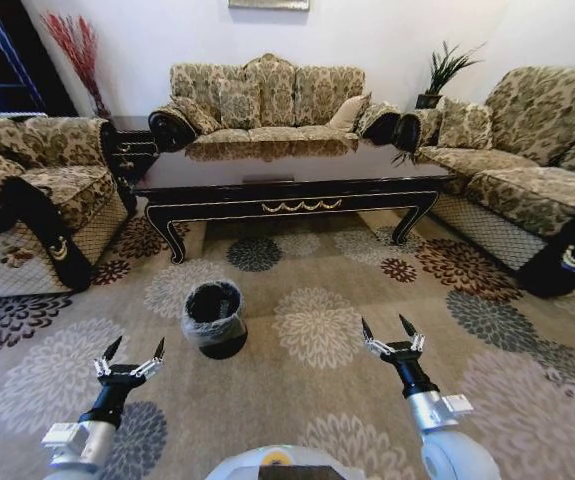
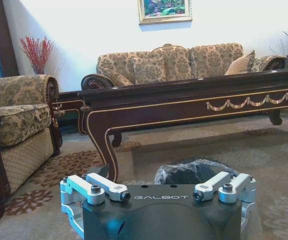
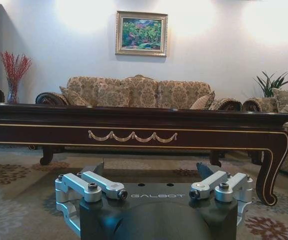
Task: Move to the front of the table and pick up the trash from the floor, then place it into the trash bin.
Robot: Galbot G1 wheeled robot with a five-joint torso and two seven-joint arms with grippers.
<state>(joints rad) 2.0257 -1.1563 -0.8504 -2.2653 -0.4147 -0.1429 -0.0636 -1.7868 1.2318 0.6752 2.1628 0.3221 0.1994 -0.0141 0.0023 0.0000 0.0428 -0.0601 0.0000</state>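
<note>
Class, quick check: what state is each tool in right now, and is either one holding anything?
Left tool: open, empty, well above the floor near the trash bin.
Right tool: open, empty, over the floor.

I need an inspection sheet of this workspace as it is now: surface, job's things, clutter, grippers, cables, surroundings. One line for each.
Surface: floor, patterned carpet with round flower medallions.
Job's things: trash bin stands upright on the carpet between the robot and the table, nearer the left arm; clear liner over its rim. No trash seen on the floor.
Clutter: nothing seen.
Grippers: left gripper open, held above the carpet beside the bin; right gripper open, held above the carpet, holding nothing.
Cables: nothing seen.
Surroundings: sofa behind the table, armchair at the left, another sofa at the right, potted plant, framed picture.
</note>
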